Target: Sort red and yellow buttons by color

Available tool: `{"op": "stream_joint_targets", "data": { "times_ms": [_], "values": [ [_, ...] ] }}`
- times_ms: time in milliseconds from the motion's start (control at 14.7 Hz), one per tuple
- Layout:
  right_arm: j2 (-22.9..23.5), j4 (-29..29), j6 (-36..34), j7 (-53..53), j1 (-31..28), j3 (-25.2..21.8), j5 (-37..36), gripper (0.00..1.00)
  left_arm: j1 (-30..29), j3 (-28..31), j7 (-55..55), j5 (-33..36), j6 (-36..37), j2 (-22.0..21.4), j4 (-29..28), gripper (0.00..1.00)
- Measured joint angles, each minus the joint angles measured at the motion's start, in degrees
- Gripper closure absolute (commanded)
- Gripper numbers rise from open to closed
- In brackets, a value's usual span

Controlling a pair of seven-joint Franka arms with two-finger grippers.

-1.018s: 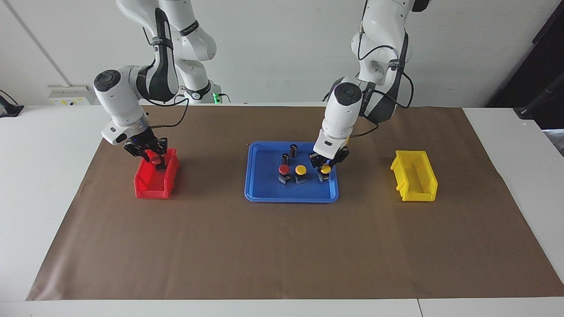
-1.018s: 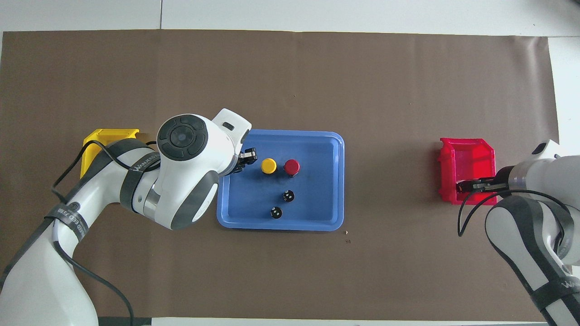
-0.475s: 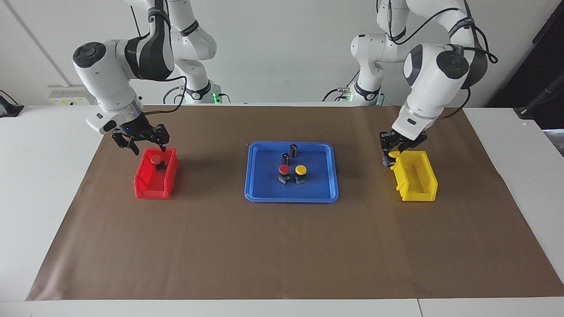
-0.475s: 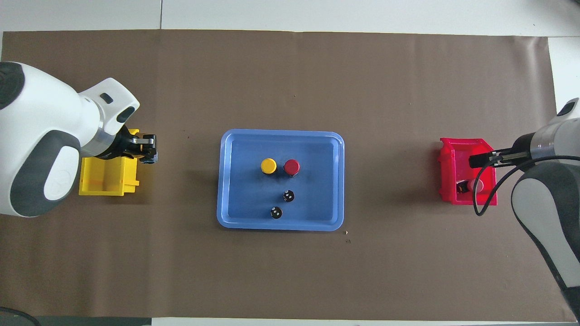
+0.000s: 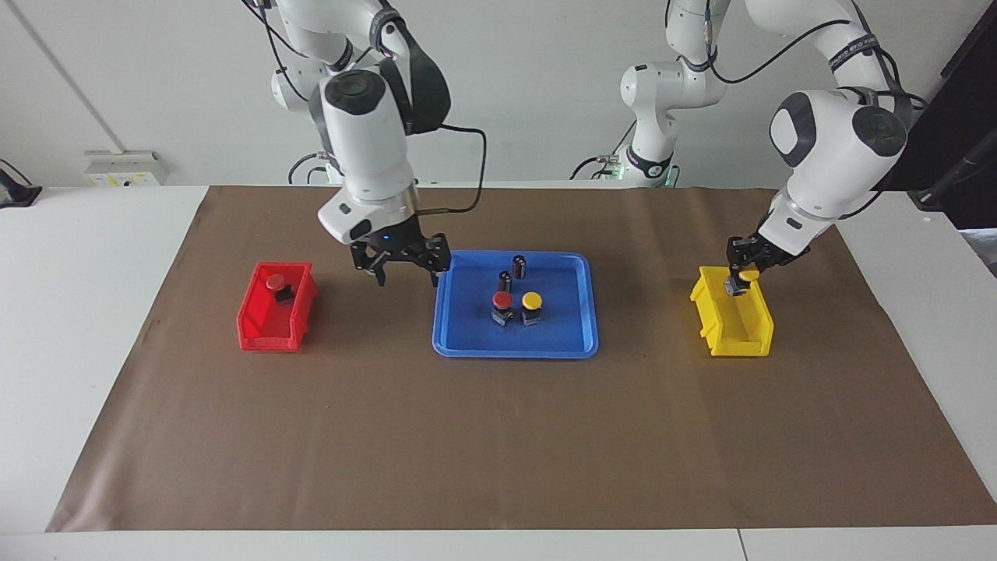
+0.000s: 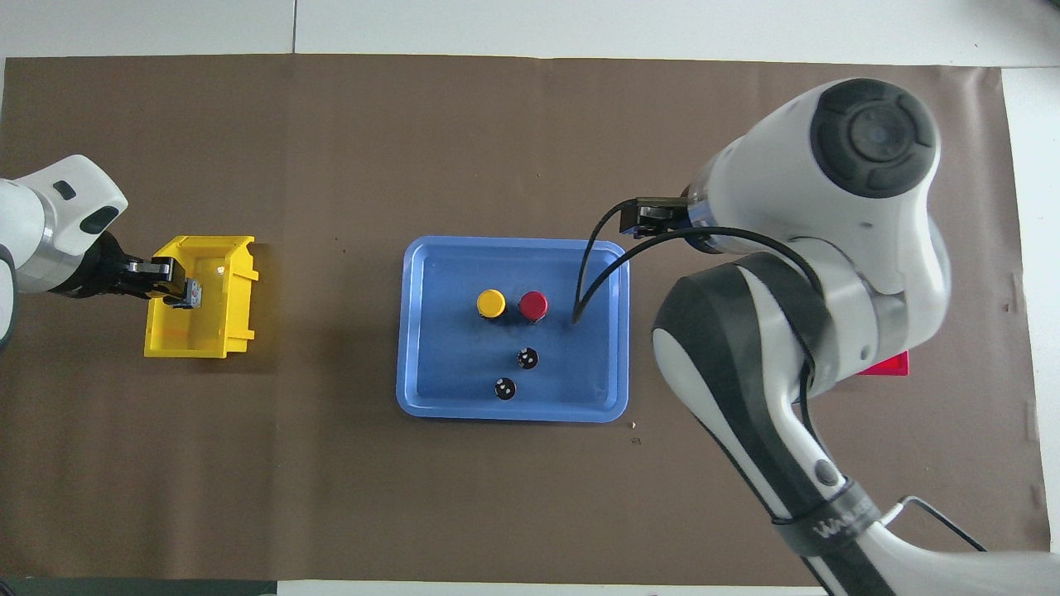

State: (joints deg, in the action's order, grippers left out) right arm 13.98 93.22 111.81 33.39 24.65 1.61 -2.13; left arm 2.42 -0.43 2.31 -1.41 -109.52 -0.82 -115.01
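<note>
**Both arms shifted: one button carried over its bin, one gripper brought back to the tray**

Since the frame a second ago, the left gripper has been carried from the blue tray to a place over the yellow bin, and the right gripper has been drawn away from the red bin to hang over the edge of the tray toward the right arm's end of the table.

Item 1. Carried yellow button: pinched between the left fingers, cap uppermost, held above the bin's end nearer to the robots (so that it can be dropped inside, it is judged). Not yet released.

Item 2. Red button in bin: lying in the red bin at its end nearer to the robots, tipped on its side. Judged sorted.

Item 3. Red button on tray and yellow button on tray: standing upright, just beside each other. Both remain to be sorted.

Item 4. Two dark cylinders: standing on the tray, nearer to the robots than the buttons; no part of the sorting.

Item 5. Right gripper: fingers spread, nothing held; judged to be lined up for the red button on the tray, which lies nearer its end.
</note>
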Motion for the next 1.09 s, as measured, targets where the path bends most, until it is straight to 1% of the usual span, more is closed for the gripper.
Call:
{"op": "stream_joint_targets", "data": {
  "times_ms": [136,271,407,475,543,679,747,814,882,950,1086],
  "values": [
    [6.2,-3.6,0.6,7.0,5.4,-0.1,-2.8,0.04,-0.7,0.0,0.8,0.0,-2.6,-0.2,-2.6,0.99],
    [10.3,-5.2,2.9,10.7,8.0,-0.2,-3.5,0.04,-1.9,-0.1,2.1,0.0,-6.9,-0.2,-6.1,0.99],
    [12.0,-5.4,3.8,11.1,8.8,-0.2,-3.6,0.06,-2.8,0.0,2.8,0.0,-11.2,-0.1,-9.5,0.98],
    [12.3,-5.4,3.8,11.1,8.8,-0.2,-3.6,0.08,-2.9,0.0,3.0,0.0,-13.1,-0.1,-11.0,0.94],
    [12.3,-5.1,3.8,11.1,8.8,-0.2,-3.6,0.11,-2.9,-0.1,3.0,0.0,-14.6,0.0,-12.2,0.88],
    [12.3,-4.6,3.8,11.1,8.8,-0.2,-3.6,0.14,-2.9,-0.4,3.0,0.0,-16.0,0.2,-13.5,0.87],
    [12.3,-4.4,3.8,11.1,8.8,-0.2,-3.6,0.14,-2.8,-0.5,3.0,0.0,-16.5,0.3,-13.9,0.78],
    [12.3,-4.2,3.8,11.1,8.9,-0.2,-3.6,0.14,-2.8,-0.6,3.0,0.0,-17.0,0.4,-14.2,0.54],
    [12.3,-3.9,3.8,11.1,9.1,-0.1,-3.6,0.14,-2.8,-0.7,3.0,0.0,-17.4,0.5,-14.4,0.38],
    [12.3,-3.6,3.8,11.1,9.5,-0.1,-3.6,0.14,-2.8,-0.7,3.0,0.0,-17.6,0.6,-14.5,0.36],
    [12.0,-2.4,4.3,11.1,10.0,-0.1,-3.6,0.14,-2.8,-0.7,3.0,0.0,-17.7,0.7,-14.5,0.35]
  ]
}}
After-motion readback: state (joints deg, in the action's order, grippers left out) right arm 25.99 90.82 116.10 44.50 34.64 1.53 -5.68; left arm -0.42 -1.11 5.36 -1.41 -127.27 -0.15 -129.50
